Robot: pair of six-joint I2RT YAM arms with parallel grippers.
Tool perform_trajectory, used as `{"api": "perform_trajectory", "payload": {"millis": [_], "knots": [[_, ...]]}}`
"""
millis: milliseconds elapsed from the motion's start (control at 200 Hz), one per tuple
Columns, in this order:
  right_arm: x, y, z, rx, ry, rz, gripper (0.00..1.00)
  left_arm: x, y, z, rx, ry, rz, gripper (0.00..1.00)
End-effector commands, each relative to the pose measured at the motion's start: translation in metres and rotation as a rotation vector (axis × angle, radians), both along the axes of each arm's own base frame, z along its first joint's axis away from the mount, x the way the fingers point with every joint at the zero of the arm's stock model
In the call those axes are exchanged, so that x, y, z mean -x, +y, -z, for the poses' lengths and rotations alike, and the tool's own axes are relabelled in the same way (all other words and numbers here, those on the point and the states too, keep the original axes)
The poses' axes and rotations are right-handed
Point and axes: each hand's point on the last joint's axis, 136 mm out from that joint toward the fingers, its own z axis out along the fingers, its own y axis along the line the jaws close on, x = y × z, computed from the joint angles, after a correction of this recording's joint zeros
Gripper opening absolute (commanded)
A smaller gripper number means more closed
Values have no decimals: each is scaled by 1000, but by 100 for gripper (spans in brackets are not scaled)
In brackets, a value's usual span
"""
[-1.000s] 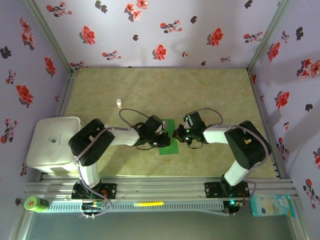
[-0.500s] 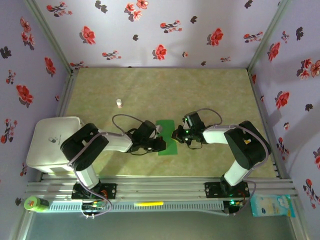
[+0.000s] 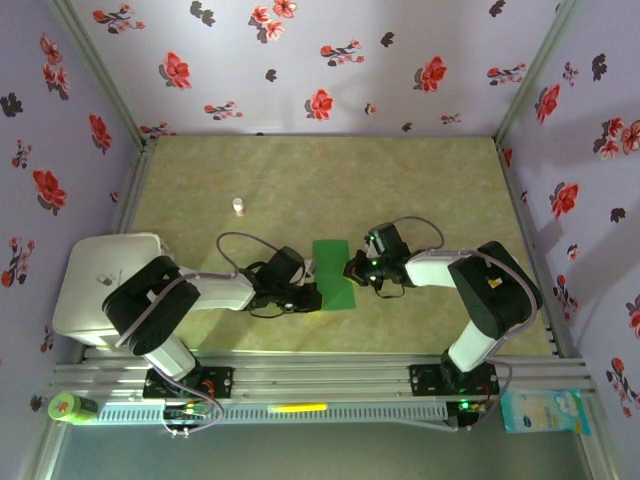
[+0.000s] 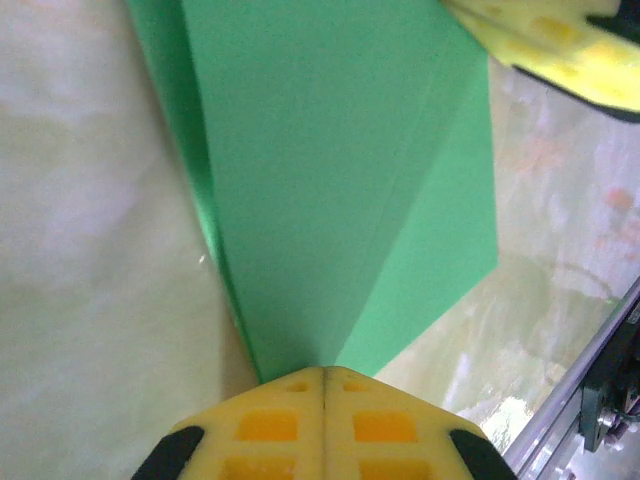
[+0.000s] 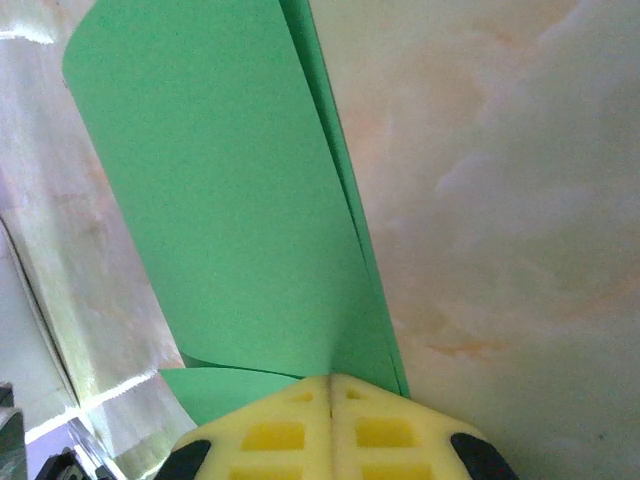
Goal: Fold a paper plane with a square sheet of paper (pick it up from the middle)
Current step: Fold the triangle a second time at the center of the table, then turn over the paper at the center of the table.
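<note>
Top external: folded green paper (image 3: 333,270) sits mid-table, btwn the arms. Left gripper (image 3: 312,297) at its 7 o'clock corner, pads pressed together, pressing on the paper's pointed end. Right gripper (image 3: 352,270) at 3 o'clock edge, clamped on it.

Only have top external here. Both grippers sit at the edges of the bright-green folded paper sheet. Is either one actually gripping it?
Observer: Not the left one. In the left wrist view the left gripper has its yellow fingers pressed together on a pointed corner of the bright-green folded paper sheet.
Operator: Right side?
Observer: The right gripper is shut on the sheet's edge, where two layers run into its fingertips.
Operator: Layers lying flat?
Observer: No. In the right wrist view the top layer bows up in a curl off the lower one.
</note>
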Motion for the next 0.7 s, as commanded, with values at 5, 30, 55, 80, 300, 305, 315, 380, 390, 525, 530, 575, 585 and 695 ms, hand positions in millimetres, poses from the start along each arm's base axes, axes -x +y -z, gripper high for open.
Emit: {"api": "perform_trajectory", "payload": {"millis": [5,30,55,80,300,305,315,380,390,525,530,575,585,695], "knots": [[5,-9,5,69,40,-13,4,-3,-2,-21,9,-40,27,3],[3,-5,0,57,30,-22,5,-7,-5,-28,17,-58,25,3],[-1,-2,-7,44,18,-29,6,-11,-7,-34,22,-78,19,3],[-4,1,-13,33,3,-34,8,-16,-9,-39,23,-94,10,3],[-6,-10,-49,73,-64,-12,25,-51,-26,-59,32,-155,-18,4],[-5,-11,-49,77,-64,-10,25,-52,-26,-59,30,-154,-18,4],[-5,-13,-49,83,-63,-7,26,-53,-26,-59,28,-155,-15,4],[3,-23,-49,114,-58,15,28,-57,-26,-53,-15,-143,-8,4],[4,-25,-49,118,-57,18,29,-58,-26,-53,-24,-141,-11,4],[26,-38,-45,112,-28,59,30,-63,-24,-42,-87,-131,10,4],[27,-38,-45,112,-28,60,30,-62,-24,-42,-87,-129,11,4],[34,-40,-45,107,-21,60,31,-61,-26,-40,-86,-120,24,4],[36,-41,-44,108,-17,61,31,-61,-26,-39,-88,-118,26,4],[48,-42,-42,97,-2,61,31,-58,-23,-31,-114,-107,45,4]]}}
